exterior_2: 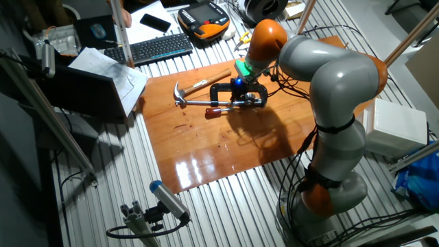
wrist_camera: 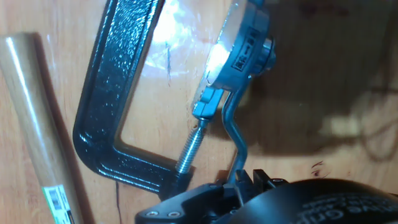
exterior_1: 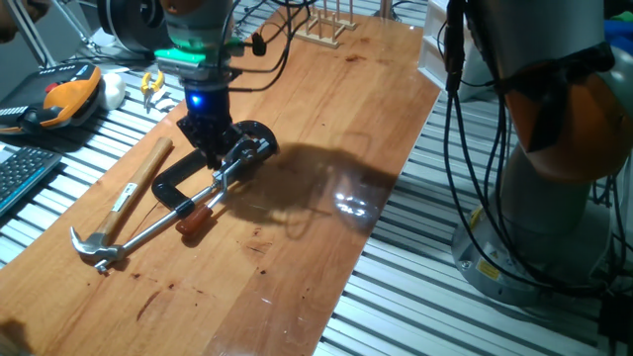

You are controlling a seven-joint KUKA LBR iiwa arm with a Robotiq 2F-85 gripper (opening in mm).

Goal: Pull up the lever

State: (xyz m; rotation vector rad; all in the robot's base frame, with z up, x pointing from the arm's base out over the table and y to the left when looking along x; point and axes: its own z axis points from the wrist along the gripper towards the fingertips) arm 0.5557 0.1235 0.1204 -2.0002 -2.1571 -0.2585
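Observation:
A black C-shaped clamp (exterior_1: pixel 168 183) lies on the wooden table (exterior_1: pixel 326 119); it also shows in the other fixed view (exterior_2: pixel 223 89) and in the hand view (wrist_camera: pixel 112 81). Its lever (exterior_1: pixel 203 210) is a thin silver arm with a reddish-brown tip and lies low, pointing toward the front left. My gripper (exterior_1: pixel 211 153) stands over the clamp's hinge end. In the hand view the bent silver lever (wrist_camera: pixel 233 127) runs under the gripper (wrist_camera: pixel 239 182), whose fingers look closed above it. The lever's tip is out of view there. A longer steel rod (exterior_1: pixel 158 229) lies beside the lever.
A wooden-handled claw hammer (exterior_1: pixel 129 196) lies just left of the clamp, its head (exterior_1: pixel 94 247) near the rod's end. A keyboard (exterior_2: pixel 158 46), an orange pendant (exterior_1: pixel 64 94) and yellow pliers (exterior_1: pixel 150 87) lie off the board. A wooden rack (exterior_1: pixel 331 25) stands at the far end.

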